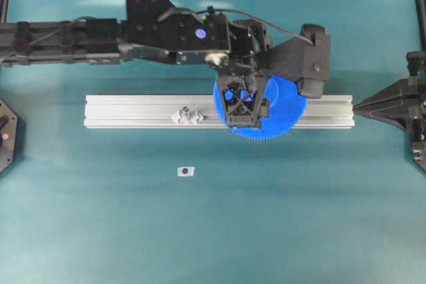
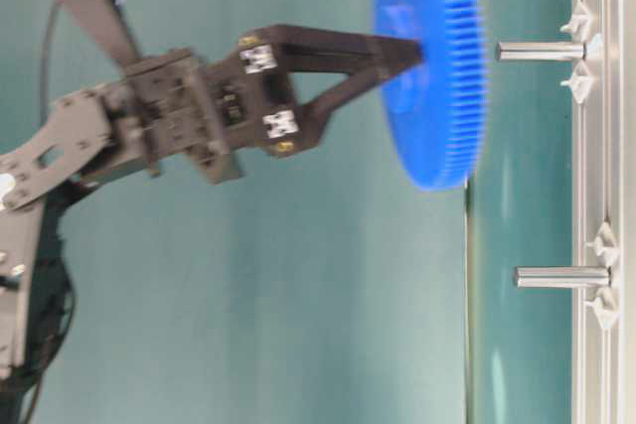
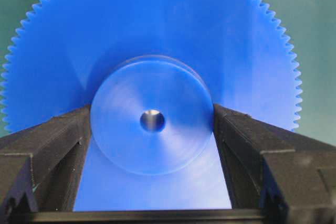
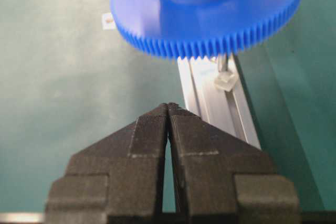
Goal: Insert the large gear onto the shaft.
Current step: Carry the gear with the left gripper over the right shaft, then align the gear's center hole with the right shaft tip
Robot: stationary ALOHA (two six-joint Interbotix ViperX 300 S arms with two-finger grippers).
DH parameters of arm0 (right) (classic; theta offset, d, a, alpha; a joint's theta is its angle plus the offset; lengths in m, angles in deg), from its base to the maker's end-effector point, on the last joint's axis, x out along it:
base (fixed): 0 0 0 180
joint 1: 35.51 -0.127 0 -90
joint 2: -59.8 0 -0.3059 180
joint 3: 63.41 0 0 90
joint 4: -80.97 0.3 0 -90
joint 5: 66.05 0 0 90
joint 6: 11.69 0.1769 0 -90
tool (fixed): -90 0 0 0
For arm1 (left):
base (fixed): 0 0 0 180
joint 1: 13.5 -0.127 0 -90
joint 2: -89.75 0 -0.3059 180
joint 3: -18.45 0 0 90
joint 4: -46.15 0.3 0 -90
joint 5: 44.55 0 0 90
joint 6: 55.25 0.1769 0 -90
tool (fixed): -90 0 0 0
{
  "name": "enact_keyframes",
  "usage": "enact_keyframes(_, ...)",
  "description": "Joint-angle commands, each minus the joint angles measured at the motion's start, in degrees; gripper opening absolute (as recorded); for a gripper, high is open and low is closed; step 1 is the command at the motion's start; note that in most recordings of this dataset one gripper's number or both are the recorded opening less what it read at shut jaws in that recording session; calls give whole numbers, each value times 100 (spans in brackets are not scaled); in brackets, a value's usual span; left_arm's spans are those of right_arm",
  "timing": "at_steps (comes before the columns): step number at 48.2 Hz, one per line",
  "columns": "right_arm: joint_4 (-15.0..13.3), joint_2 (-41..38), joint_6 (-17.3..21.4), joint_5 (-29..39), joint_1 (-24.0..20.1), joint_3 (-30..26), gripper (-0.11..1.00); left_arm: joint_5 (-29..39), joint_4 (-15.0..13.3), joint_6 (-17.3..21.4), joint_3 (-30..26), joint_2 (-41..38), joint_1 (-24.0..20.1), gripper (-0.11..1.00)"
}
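Note:
The large gear [image 1: 286, 108], a bright-blue toothed disc, is held flat above the aluminium rail [image 1: 133, 111]. My left gripper [image 1: 243, 119] is shut on its raised hub [image 3: 152, 150], one finger on each side. In the table-level view the gear [image 2: 432, 67] hangs a small gap off the tip of the shaft [image 2: 542, 50], roughly in line with it. A metallic tip shows through the hub hole [image 3: 152, 120]. From above, the gear hides the shaft. My right gripper [image 4: 168, 106] is shut and empty, short of the rail's end, facing the gear [image 4: 205, 19] and the shaft [image 4: 222, 62] under it.
A second peg [image 1: 188, 116] with clear diamond mounts stands further left on the rail, also seen as the peg [image 2: 561, 277]. A small white tag [image 1: 186, 171] with a dark dot lies on the green mat in front of the rail. The left arm [image 1: 66, 41] stretches across behind the rail.

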Motion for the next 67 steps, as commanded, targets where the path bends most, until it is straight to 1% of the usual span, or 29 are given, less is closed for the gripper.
enact_keyframes(1,0,-18,44,-35,9,-44,8,-26,9,9,-202,88,-9,76)
enact_keyframes(25,0,9,44,-26,9,-53,8,-26,9,9,-475,-255,-158,76)
enact_keyframes(40,0,9,44,-18,9,-53,8,-26,9,9,-457,-466,-176,76)
enact_keyframes(59,0,18,44,-26,9,-53,8,-26,9,9,-439,-422,-545,76)
enact_keyframes(67,0,18,44,-26,9,-44,8,-26,9,0,-448,-448,-563,76)
